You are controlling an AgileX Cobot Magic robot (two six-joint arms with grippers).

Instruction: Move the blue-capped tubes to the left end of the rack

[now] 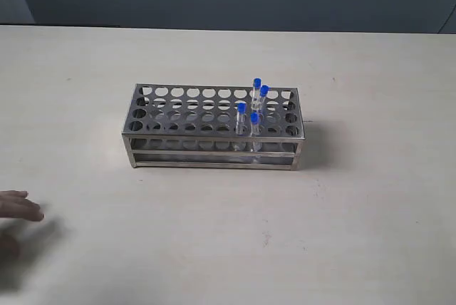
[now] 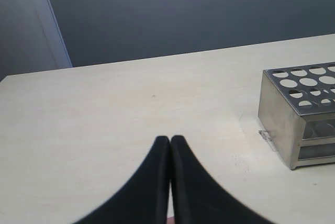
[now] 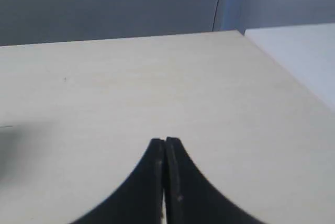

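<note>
The steel rack [image 1: 214, 150] stands at the middle of the table in the exterior view. Several blue-capped tubes [image 1: 254, 130] stand upright in holes toward its right end, clustered close together. The rack's left holes hold nothing. Neither gripper shows in the exterior view. In the left wrist view, my left gripper [image 2: 170, 140] is shut with nothing in it, low over bare table, and one end of the rack [image 2: 282, 114] lies off to the side. The right gripper [image 3: 165, 141] is shut and empty over bare table, with no rack or tubes in its view.
A human hand [image 1: 18, 207] rests on the table at the lower left of the exterior view. A dark wall runs behind the table. In the right wrist view the table edge [image 3: 282, 77] runs close by, with a paler surface beyond it.
</note>
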